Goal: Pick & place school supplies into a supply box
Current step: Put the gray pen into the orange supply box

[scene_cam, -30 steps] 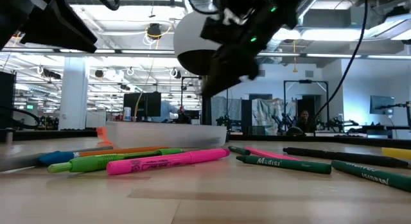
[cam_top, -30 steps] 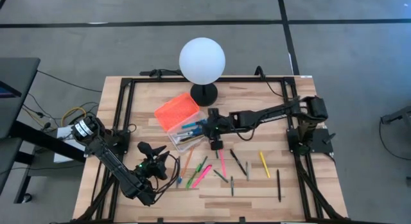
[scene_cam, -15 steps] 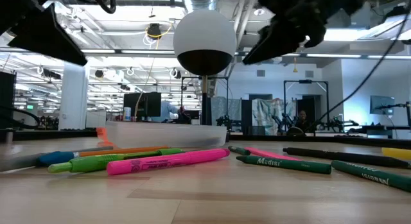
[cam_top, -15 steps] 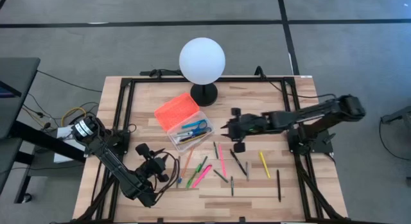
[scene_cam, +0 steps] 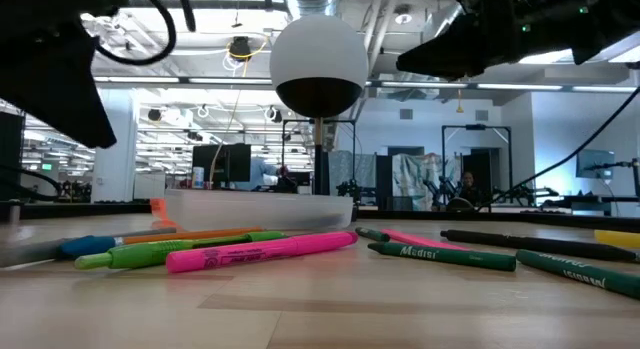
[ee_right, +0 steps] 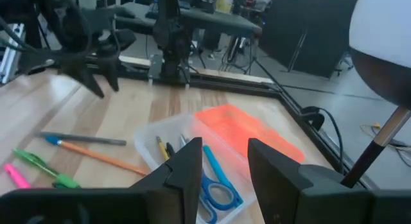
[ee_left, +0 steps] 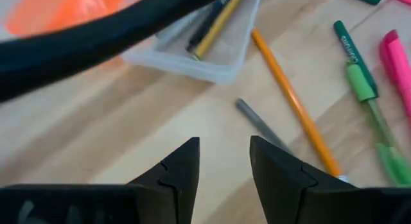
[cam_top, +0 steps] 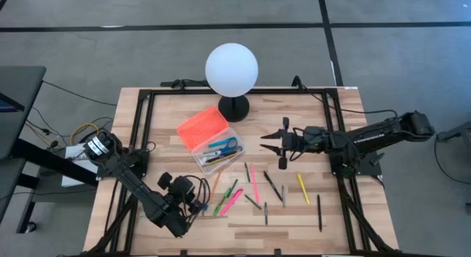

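Supply box (cam_top: 213, 137): centre of table, orange lid (cam_top: 201, 126) open beside the clear tray; blue scissors (cam_top: 224, 146) and a few pens inside.
Loose pens/markers (cam_top: 254, 185): scattered on the wood in front of the box.
Left gripper (cam_top: 200, 200): low near the orange pencil (cam_top: 214, 185), fingers narrowly apart, empty.
Right gripper (cam_top: 266, 141): raised, right of the box, fingers narrowly apart, empty.
Globe lamp (cam_top: 232, 70): behind the box.

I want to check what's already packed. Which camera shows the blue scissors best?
The right wrist view: the scissors lie in the open clear box, handles plain to see. The high view shows them small. In the low view the box wall hides them; the left wrist view shows only a box corner.
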`<action>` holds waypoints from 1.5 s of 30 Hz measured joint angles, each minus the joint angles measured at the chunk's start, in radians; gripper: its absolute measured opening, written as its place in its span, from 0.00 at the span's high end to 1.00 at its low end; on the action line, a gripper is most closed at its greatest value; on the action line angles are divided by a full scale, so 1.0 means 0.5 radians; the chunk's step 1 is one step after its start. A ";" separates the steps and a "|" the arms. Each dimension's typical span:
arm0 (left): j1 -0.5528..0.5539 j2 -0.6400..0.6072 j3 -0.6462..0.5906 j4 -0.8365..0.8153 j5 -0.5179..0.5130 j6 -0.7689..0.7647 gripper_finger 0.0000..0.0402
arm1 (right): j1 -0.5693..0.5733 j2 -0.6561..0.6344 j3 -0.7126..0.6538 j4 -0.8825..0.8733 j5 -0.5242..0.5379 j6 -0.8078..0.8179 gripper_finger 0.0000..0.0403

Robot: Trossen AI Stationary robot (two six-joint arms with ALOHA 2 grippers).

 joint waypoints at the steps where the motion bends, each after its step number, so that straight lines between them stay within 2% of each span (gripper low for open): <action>1: 0.023 0.000 0.000 0.036 0.032 -0.010 0.67 | 0.000 0.009 0.000 -0.007 -0.001 0.000 0.71; 7: 0.182 0.000 0.000 0.258 0.348 -0.041 0.67 | 0.000 0.042 -0.004 -0.027 -0.002 0.000 0.71; 10: 0.237 0.000 0.000 0.407 0.431 0.019 0.67 | 0.000 0.074 0.000 -0.027 -0.003 -0.001 0.71; 15: 0.278 0.000 0.000 0.598 0.424 0.151 0.67 | 0.000 0.070 -0.037 -0.016 -0.004 -0.015 0.71; 19: 0.280 0.016 0.002 0.606 0.372 0.149 0.67 | 0.000 0.063 -0.084 -0.015 -0.004 -0.016 0.71; 29: 0.280 0.155 -0.001 0.618 0.485 0.156 0.67 | 0.000 0.064 -0.107 -0.005 -0.004 -0.017 0.71; 45: 0.287 0.222 0.001 0.709 0.472 0.176 0.67 | 0.000 0.064 -0.107 -0.022 -0.004 -0.017 0.71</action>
